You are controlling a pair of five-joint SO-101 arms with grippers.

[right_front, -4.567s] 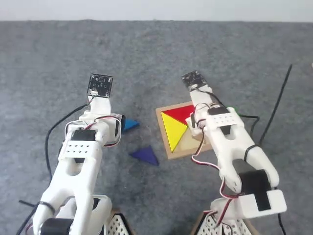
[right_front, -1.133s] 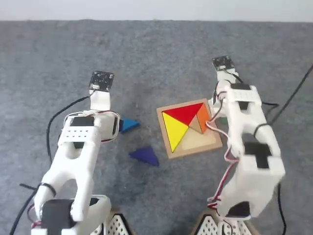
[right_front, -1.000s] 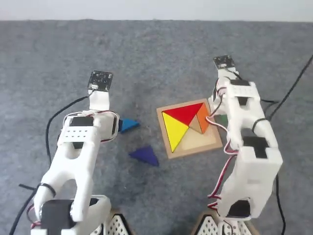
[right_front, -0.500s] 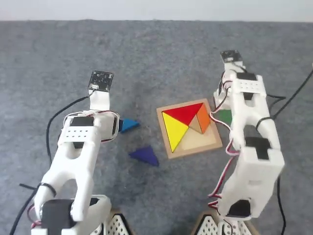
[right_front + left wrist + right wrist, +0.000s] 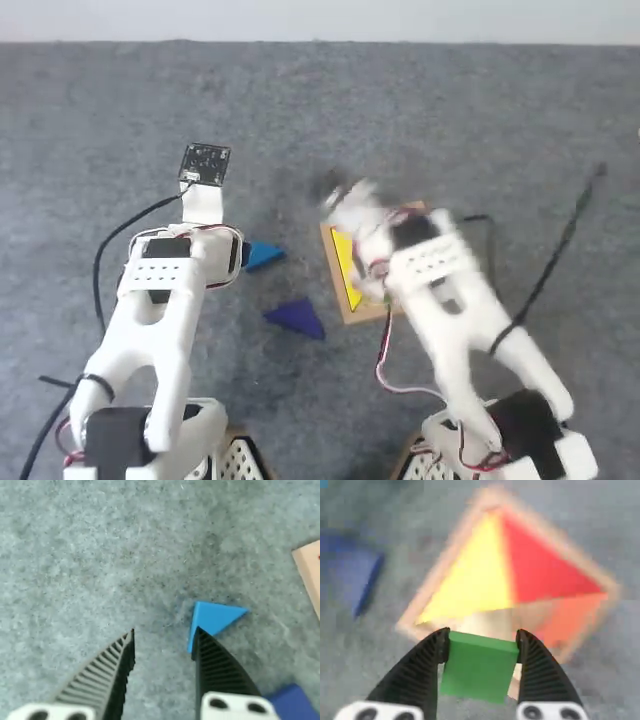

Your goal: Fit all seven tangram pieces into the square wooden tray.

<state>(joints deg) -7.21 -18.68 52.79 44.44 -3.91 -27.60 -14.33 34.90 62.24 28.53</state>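
The square wooden tray (image 5: 418, 614) holds a yellow triangle (image 5: 475, 582), a red triangle (image 5: 540, 570) and an orange parallelogram (image 5: 570, 615). My right gripper (image 5: 481, 642) hangs above the tray's bare part, shut on a green square piece (image 5: 479, 667). In the high view the right arm (image 5: 420, 262) covers most of the tray (image 5: 340, 275). My left gripper (image 5: 163, 632) is open just over the carpet. One of its fingers (image 5: 215, 665) sits against a light blue triangle (image 5: 212, 619). A dark blue piece (image 5: 297, 317) lies nearer the arms' bases.
Grey carpet covers the whole table. The light blue triangle (image 5: 266, 255) and the dark blue piece lie between the left arm (image 5: 160, 310) and the tray. A black cable (image 5: 560, 255) runs along the right side.
The right arm has swung from the carpet right of the tray to over the tray, carrying the green piece that lay there. The left arm has stayed still.
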